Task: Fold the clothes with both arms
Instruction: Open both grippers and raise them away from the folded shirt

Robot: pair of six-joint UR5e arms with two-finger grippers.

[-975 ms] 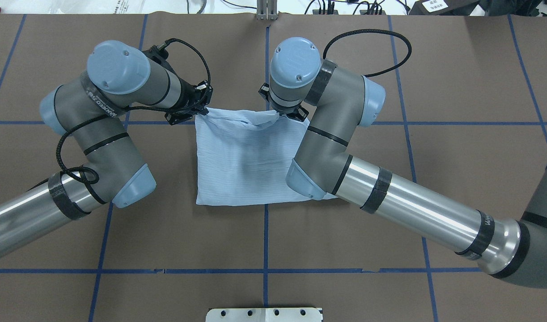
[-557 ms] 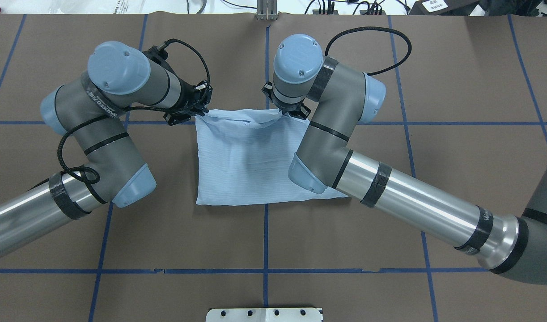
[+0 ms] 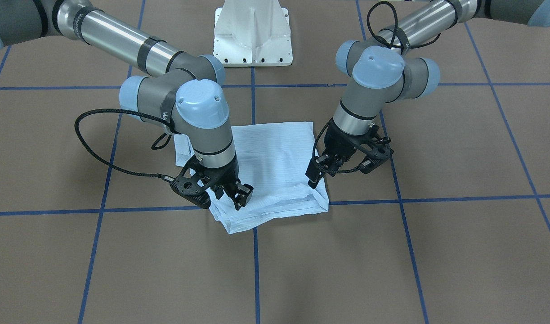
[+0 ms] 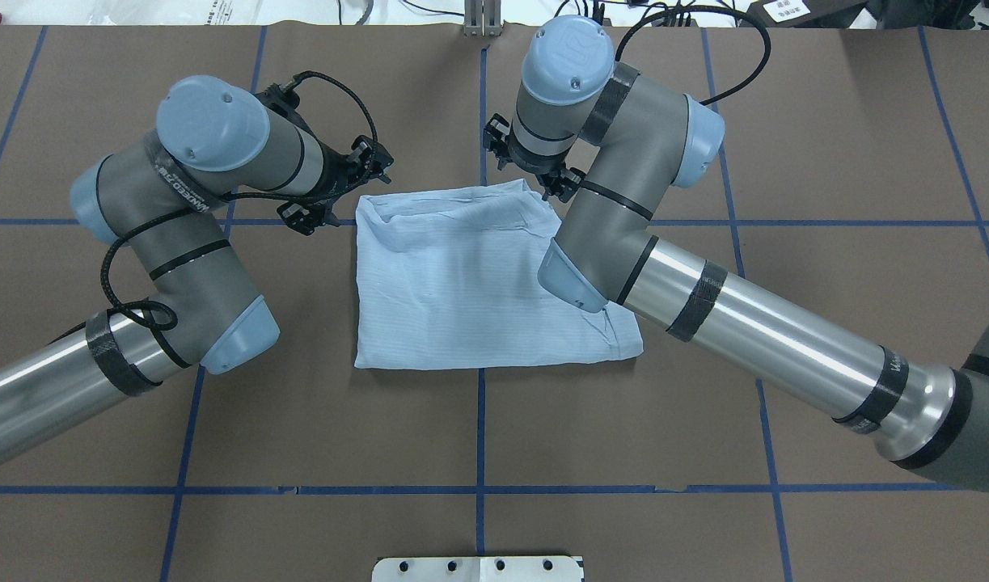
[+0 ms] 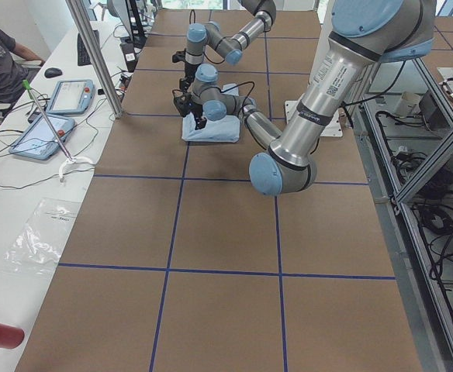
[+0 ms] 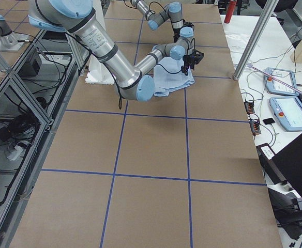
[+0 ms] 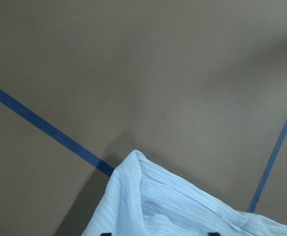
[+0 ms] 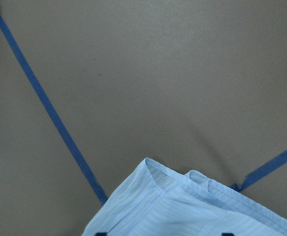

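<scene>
1. Light blue, thin and faintly striped, the folded cloth shirt (image 4: 462, 283) is lying as a rough rectangle on the brown paper-covered table (image 4: 826, 162). It is sitting mid-table between the two arms and straddling a crossing of blue tape lines (image 4: 479, 428).
2. Its edge farthest from the white pedestal base (image 3: 252, 33) is showing loose stacked layers that are puffing up slightly.
3. The black two-finger left gripper (image 3: 341, 167) is hovering just beside one far corner of the shirt, with its fingers spread wide and gripping nothing.
4. The black two-finger right gripper (image 3: 223, 193) is hanging over the opposite far corner, also with its fingers apart and clamping nothing. Whether a fingertip is brushing the cloth cannot be told.
5. Each wrist camera is looking down on one layered shirt corner lying against brown paper and blue tape.
</scene>
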